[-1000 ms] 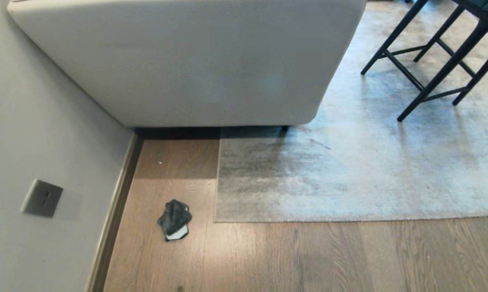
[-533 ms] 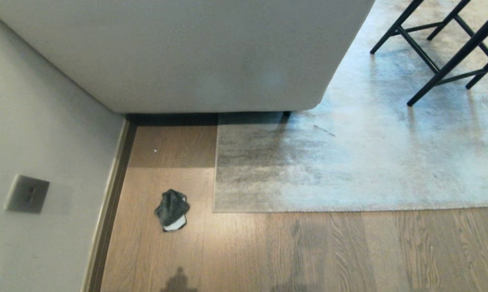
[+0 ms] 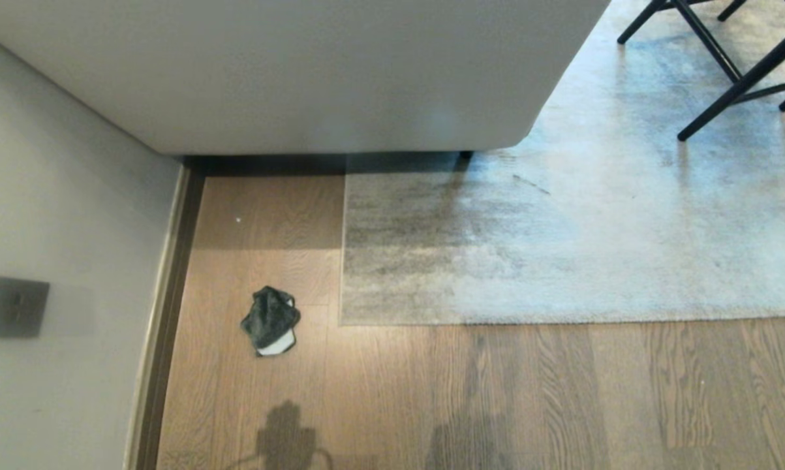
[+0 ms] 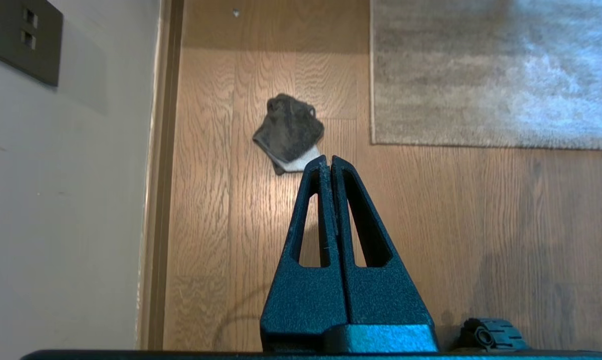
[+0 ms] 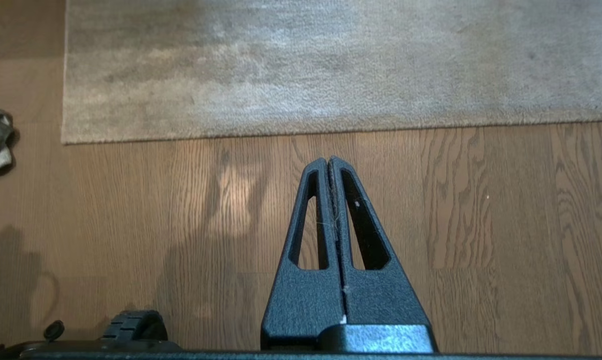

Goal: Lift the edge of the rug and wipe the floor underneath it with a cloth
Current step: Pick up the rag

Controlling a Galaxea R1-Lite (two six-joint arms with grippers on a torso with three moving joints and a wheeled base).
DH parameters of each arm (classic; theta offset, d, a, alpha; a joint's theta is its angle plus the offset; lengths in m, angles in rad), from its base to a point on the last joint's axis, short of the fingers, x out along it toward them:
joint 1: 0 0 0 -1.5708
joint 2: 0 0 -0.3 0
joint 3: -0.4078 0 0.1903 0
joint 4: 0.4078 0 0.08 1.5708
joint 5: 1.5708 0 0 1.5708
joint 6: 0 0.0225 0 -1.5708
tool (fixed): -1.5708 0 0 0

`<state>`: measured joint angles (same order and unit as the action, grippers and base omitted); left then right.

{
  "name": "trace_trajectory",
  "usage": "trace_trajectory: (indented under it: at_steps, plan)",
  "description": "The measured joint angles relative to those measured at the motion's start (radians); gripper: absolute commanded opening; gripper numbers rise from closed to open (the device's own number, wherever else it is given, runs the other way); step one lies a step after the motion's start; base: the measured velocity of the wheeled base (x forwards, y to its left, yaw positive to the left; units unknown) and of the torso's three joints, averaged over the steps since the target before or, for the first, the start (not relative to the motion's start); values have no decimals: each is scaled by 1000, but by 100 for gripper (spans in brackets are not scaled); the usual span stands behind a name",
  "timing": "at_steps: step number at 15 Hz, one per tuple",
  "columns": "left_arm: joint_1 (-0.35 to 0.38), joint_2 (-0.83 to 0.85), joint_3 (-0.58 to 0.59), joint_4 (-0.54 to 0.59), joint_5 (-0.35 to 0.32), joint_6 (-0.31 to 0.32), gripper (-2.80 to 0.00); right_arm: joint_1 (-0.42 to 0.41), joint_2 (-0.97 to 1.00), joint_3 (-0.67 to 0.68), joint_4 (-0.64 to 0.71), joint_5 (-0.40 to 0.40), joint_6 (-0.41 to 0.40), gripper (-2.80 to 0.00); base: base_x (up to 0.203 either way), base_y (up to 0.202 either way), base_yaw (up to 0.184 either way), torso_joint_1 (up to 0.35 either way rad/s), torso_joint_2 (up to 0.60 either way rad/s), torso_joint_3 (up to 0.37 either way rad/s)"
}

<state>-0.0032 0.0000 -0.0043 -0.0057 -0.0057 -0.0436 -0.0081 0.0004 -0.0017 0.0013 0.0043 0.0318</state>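
Nothing begun: rug flat, cloth untouched

The cloth (image 3: pixel 269 320) lies on the floor (image 3: pixel 496 391) beside the flat rug edge (image 3: pixel 562 321); left gripper (image 4: pixel 329 161) and right gripper (image 5: pixel 328 162) hang closed, empty; lifting, wiping remain.

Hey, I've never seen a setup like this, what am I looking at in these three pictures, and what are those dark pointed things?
This is a two-armed robot on wheels. One picture comes from a camera on its head, looking down at a room corner; neither arm shows in it. The other two come from cameras on its wrists. The dark pointed shapes are the left gripper and the right gripper, both shut and holding nothing. On the floor lies a small dark cloth, beside the corner of a grey rug; the rug edge lies flat. A pale sofa, a wall socket and black chair legs are nearby.
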Motion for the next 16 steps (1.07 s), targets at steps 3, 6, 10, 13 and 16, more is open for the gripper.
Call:
trace_trajectory:
  at_steps: [3,6,10,13,16]
  plan:
    - [0,0,0,0,0,0,-280,0,0,0,0,0,0,-280,0,0,0,1,4,-192]
    - [0,0,0,0,0,0,-280,0,0,0,0,0,0,-280,0,0,0,5,3,-195]
    - [0,0,0,-1,1,0,-280,0,0,0,0,0,0,-280,0,0,0,1,3,-197]
    - [0,0,0,-1,1,0,-280,0,0,0,0,0,0,-280,0,0,0,0,2,-197]
    - [0,0,0,-2,1,0,-280,0,0,0,0,0,0,-280,0,0,0,1,5,-197]
